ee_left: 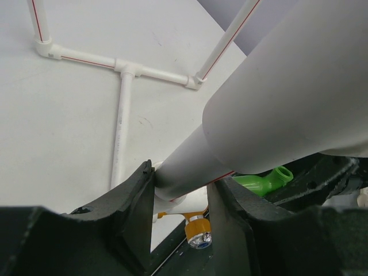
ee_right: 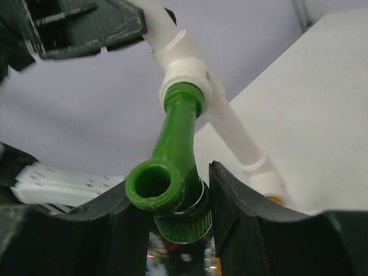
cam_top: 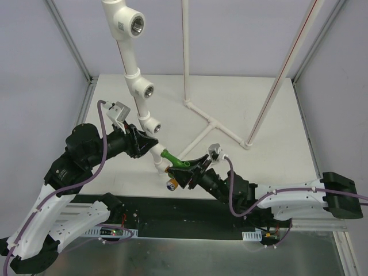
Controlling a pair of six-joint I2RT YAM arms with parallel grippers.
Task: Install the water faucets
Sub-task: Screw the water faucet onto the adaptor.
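The green faucet (cam_top: 172,159) sticks out of a white tee fitting (ee_right: 184,63) on the tilted white pipe (cam_top: 133,69). My right gripper (cam_top: 185,168) is shut on its ribbed cap end (ee_right: 185,221), with one jaw pressed on each side and the spout (ee_right: 154,185) facing the camera. My left gripper (cam_top: 147,145) is shut on the pipe (ee_left: 184,169) just above that fitting. The orange faucet (cam_top: 171,184) hangs at the pipe's lowest fitting, its shiny silver end (ee_left: 199,240) pointing down. In the left wrist view the green faucet (ee_left: 264,183) shows behind the right jaw.
Higher up the pipe are three tee fittings with bare metal threaded holes (cam_top: 138,24), (cam_top: 148,89), (cam_top: 155,126). A white pipe frame (cam_top: 215,123) with red-striped uprights (cam_top: 287,63) stands on the white table at the back right. A black strip (cam_top: 172,210) runs along the near edge.
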